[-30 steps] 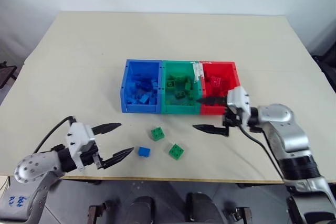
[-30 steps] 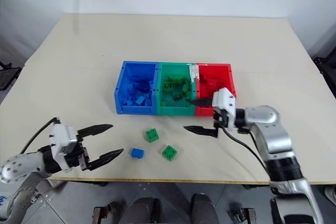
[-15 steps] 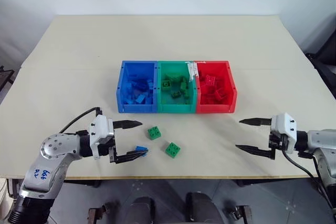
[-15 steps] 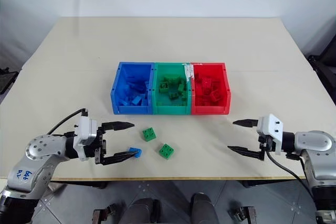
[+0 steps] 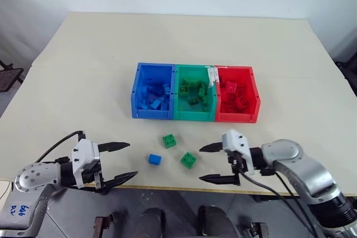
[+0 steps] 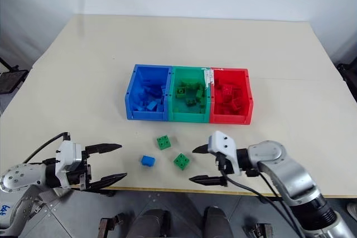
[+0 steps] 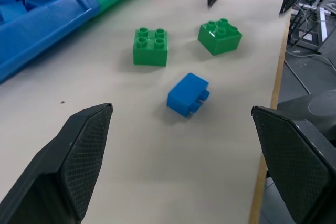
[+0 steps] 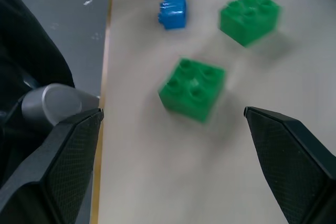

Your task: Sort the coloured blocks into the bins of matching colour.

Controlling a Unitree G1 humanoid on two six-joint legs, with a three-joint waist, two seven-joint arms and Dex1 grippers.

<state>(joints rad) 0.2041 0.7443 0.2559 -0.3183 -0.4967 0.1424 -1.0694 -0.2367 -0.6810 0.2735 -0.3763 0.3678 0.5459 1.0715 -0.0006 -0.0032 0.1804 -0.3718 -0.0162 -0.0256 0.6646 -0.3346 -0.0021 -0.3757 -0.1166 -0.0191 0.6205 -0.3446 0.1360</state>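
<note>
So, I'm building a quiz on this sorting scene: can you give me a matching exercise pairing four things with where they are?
Things:
1. blue block
2. far green block
3. right gripper
4. red bin

Places:
A. right end of the bin row
B. loose on the table, nearest the bins
C. open beside the near green block
D. loose on the table, nearest the left gripper

Pairs: 1-D, 2-B, 3-C, 4-A

Left gripper [image 5: 117, 161] sits low at the near left, fingers spread wide and empty, pointing right. Right gripper [image 5: 215, 164] at the near right, forearm angled in from the right, points left, jaws wide apart and empty.
</note>
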